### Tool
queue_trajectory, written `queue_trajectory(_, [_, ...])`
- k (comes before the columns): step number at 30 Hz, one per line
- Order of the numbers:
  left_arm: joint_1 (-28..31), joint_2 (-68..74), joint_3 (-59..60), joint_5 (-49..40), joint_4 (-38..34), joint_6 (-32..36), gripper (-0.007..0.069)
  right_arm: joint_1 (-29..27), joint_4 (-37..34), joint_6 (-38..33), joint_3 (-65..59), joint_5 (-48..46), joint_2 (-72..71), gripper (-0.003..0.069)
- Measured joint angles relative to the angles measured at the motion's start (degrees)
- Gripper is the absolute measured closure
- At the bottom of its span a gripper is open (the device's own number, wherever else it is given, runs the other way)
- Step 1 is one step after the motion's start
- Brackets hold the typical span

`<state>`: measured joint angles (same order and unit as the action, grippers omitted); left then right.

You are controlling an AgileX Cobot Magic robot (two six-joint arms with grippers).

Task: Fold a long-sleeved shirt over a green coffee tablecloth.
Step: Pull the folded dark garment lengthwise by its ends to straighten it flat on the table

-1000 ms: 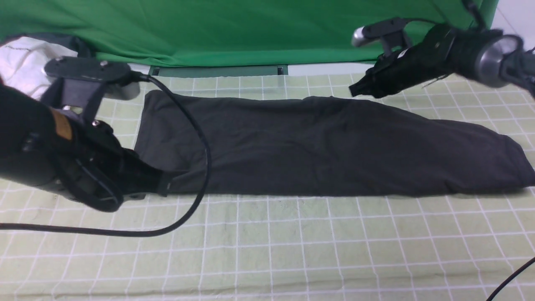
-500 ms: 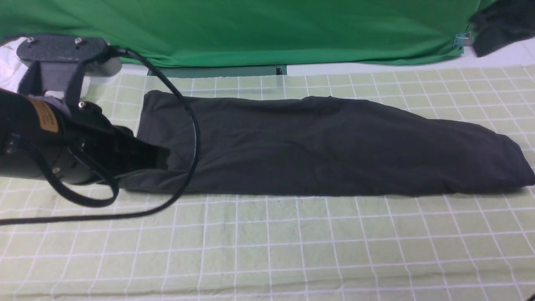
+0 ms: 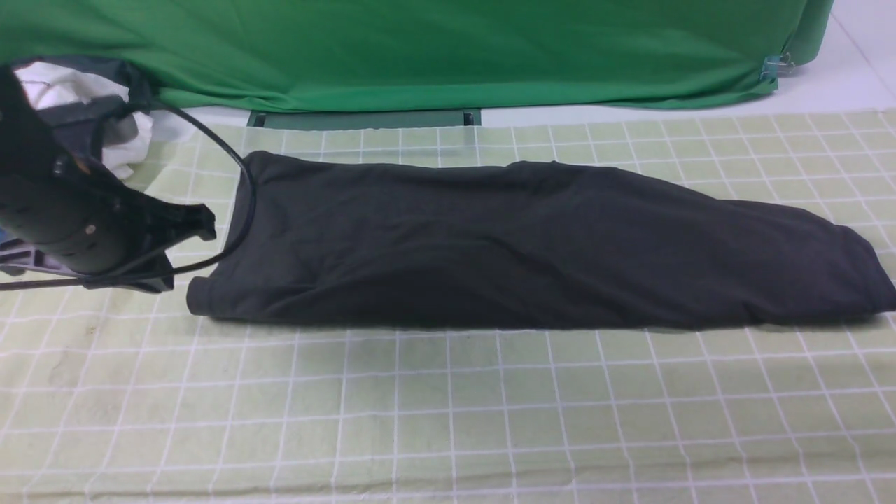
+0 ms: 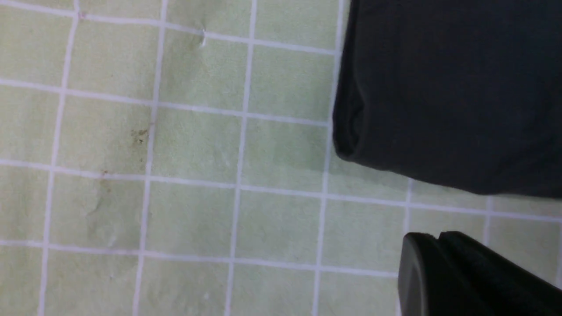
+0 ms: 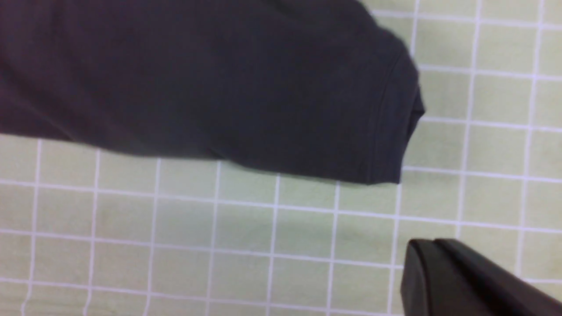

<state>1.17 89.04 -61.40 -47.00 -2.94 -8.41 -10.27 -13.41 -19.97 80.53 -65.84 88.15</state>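
The long-sleeved shirt (image 3: 532, 245) is black and lies folded into a long band across the green coffee tablecloth (image 3: 448, 406). No print shows on it. My left gripper (image 3: 205, 225) hovers just off the shirt's left end, shut and holding nothing. In the left wrist view its closed tips (image 4: 439, 238) sit over the tablecloth (image 4: 197, 153), apart from the shirt's corner (image 4: 452, 87). My right arm is out of the front view. Its gripper (image 5: 432, 242) is shut and empty above the tablecloth (image 5: 219, 228), a little way from the shirt's other end (image 5: 219, 74).
A plain deep-green backdrop (image 3: 420, 49) hangs along the far edge. A white garment (image 3: 63, 91) is bunched at the back left behind my left arm. The arm's black cable (image 3: 238, 182) loops over the shirt's left edge.
My left gripper came down over the table and drew back to the left. The right arm rose out of the front view.
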Motion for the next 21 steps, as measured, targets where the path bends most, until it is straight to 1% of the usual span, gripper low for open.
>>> queue_trajectory(1, [0.12, 3.23, -1.27, 0.00, 0.69, 0.40, 0.0558, 0.00, -0.07, 0.00, -1.20, 0.66, 0.58, 0.0617])
queue_trajectory(2, [0.12, 3.61, -1.41, 0.00, 0.79, 0.38, 0.0553, 0.00, -0.07, 0.00, -1.20, 0.78, 0.58, 0.0617])
queue_trajectory(3, [0.12, 6.04, -2.56, 0.03, 1.11, 0.74, 0.0501, 0.00, -0.07, 0.00, -1.92, 1.12, 1.29, 0.0598])
queue_trajectory(4, [0.12, 7.21, -3.24, 0.09, 1.04, 0.83, 0.0477, 0.00, -0.07, 0.00, -2.31, 1.45, 1.75, 0.0588])
queue_trajectory(6, [0.12, 9.66, -5.13, 0.09, 0.30, 0.99, 0.0353, 0.00, -0.07, 0.00, -2.64, 1.81, 2.57, 0.0575])
queue_trajectory(7, [0.12, 10.00, -5.46, 0.09, 0.08, 0.99, 0.0330, 0.00, -0.07, 0.00, -2.64, 1.81, 2.64, 0.0574])
queue_trajectory(8, [0.12, 10.46, -6.25, 0.03, -0.52, 1.04, 0.0281, 0.00, -0.07, 0.00, -2.64, 2.04, 2.80, 0.0572])
queue_trajectory(9, [0.12, 10.96, -7.21, 0.08, -1.58, 1.04, 0.0181, 0.00, -0.11, 0.00, -2.64, 2.22, 3.01, 0.0569])
queue_trajectory(10, [0.12, 11.02, -7.44, 0.21, -1.86, 1.04, 0.0144, 0.00, -0.20, 0.00, -2.64, 2.22, 3.06, 0.0568])
queue_trajectory(12, [0.12, 11.15, -7.70, 1.03, -2.25, 1.10, 0.0036, 0.00, -0.35, 0.00, -2.64, 2.30, 3.06, 0.0568])
queue_trajectory(14, [0.12, 11.61, -7.88, 1.44, -2.67, 1.10, -0.0030, 0.00, -0.37, 0.00, -2.64, 2.30, 3.06, 0.0566])
queue_trajectory(17, [0.12, 13.47, -8.02, 1.44, -3.23, 1.10, -0.0060, 0.00, -0.28, 0.73, -2.64, 2.98, 3.20, 0.0541])
queue_trajectory(18, [0.12, 14.54, -8.07, 1.36, -3.49, 1.10, -0.0064, -0.05, 0.02, 1.93, -2.64, 3.67, 3.43, 0.0515])
queue_trajectory(19, [0.12, 15.71, -8.07, 1.23, -3.81, 1.14, -0.0066, -0.13, 0.75, 3.57, -2.64, 4.19, 3.86, 0.0470])
queue_trajectory(21, [0.12, 17.39, -8.07, 1.22, -4.71, 1.14, -0.0067, -0.12, 1.38, 4.89, -2.64, 4.49, 4.50, 0.0409])
